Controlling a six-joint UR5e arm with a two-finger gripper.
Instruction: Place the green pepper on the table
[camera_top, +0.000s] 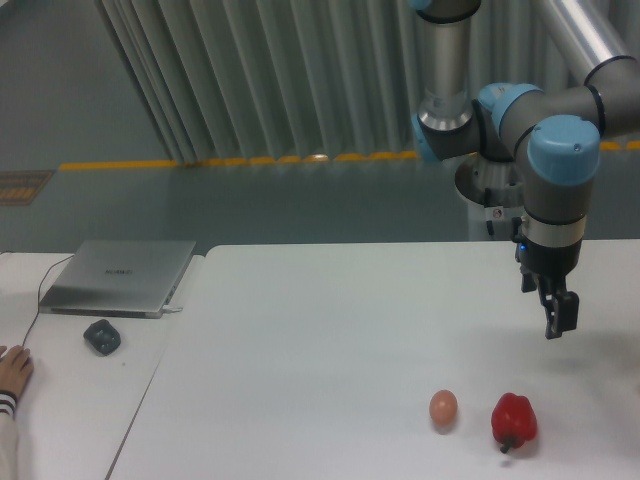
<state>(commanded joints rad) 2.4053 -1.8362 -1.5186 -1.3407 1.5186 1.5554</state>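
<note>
While the arm hangs over the right half of the table, the items stand as follows.

Arm: grey tubes with blue joint caps, coming in from the upper right; the wrist points straight down.
Gripper (558, 318): dark, held in the air above the table, well clear of the surface. It is seen edge-on, so I cannot tell whether the fingers are apart or together. Nothing shows between them.
Table (320, 340): large, white, matte, filling the lower middle and right.
Green pepper: not to be seen anywhere in this view.
Red pepper (514, 420): glossy, lying on the table near the front edge, below and a little left of the gripper, stem toward the front.
Egg (443, 407): tan, on the table just beside the red pepper, on its left, not touching it.
Side table (70, 400): narrower, white, at the left, set against the large one.
Laptop (118, 277): grey, lid shut, on the side table, cable trailing from it.
Mouse (102, 336): dark, just in front of the laptop.
Hand (14, 372): a person's, at the left edge, resting on the side table.
</note>
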